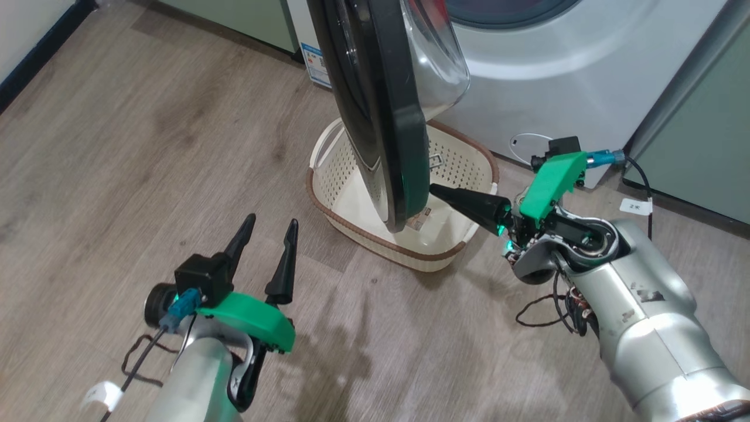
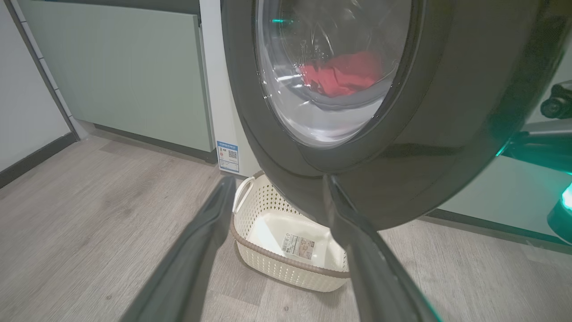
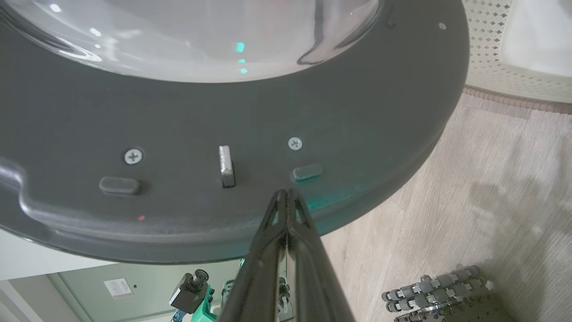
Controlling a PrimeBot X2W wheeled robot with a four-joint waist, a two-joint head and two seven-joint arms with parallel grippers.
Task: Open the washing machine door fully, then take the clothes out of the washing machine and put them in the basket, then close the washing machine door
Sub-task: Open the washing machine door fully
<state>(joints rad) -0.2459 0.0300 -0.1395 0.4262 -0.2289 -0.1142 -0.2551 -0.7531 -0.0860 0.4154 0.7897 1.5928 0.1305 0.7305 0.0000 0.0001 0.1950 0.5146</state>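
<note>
The right hand, pinched shut on nothing, sets its tips against the inner rim of the door, which hangs half open above the basket on the floor. Push outward steadily, low on the rim. The left hand gapes empty. The clothes lie in the drum.

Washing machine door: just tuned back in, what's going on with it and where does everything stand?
The right gripper is shut, its tips at the inner face of the washing machine door near the latch, apparently to push it wider. The door stands swung out over the basket, which holds no clothes. The left gripper hangs open above the floor, holding nothing. The red clothes lie in the washing machine drum, seen through the glass.
</note>
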